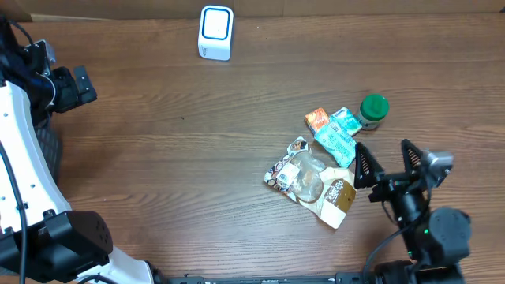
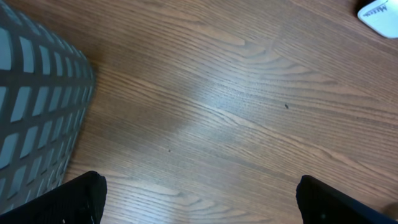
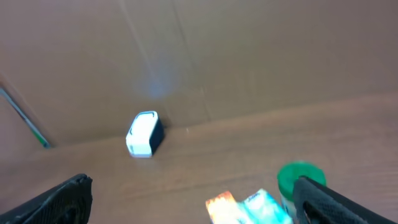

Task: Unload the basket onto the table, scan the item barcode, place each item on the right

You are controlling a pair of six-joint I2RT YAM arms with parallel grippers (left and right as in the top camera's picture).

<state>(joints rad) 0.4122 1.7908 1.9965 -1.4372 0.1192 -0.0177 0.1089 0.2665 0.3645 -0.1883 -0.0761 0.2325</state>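
Risks a double pick among the orange packet (image 1: 316, 118), the teal packet (image 1: 338, 136) and the crinkled snack bag (image 1: 312, 180), all overlapped in one heap with the green-lidded jar (image 1: 373, 110) just beside: easy to close on one and drag a neighbour along. Easy also to slip on glossy film, or to crush the bag and crease its barcode past reading. Cannot make out a barcode on any visible face, so could arrive at the white scanner (image 1: 215, 32) with the code turned away. Far to carry, too, from the heap at the right near side to the scanner well apart at the far edge; could drop a loosely held packet on the way. Right gripper (image 1: 386, 158) spread wide and empty, just beside the heap; left gripper (image 2: 198, 202) likewise spread and empty, over bare wood at the far left, near a grey gridded basket (image 2: 34, 106). Underneath, a dark wood-grain table (image 1: 173, 158), matte with one soft patch of glare; behind, a plain brown cardboard wall (image 3: 249, 56).
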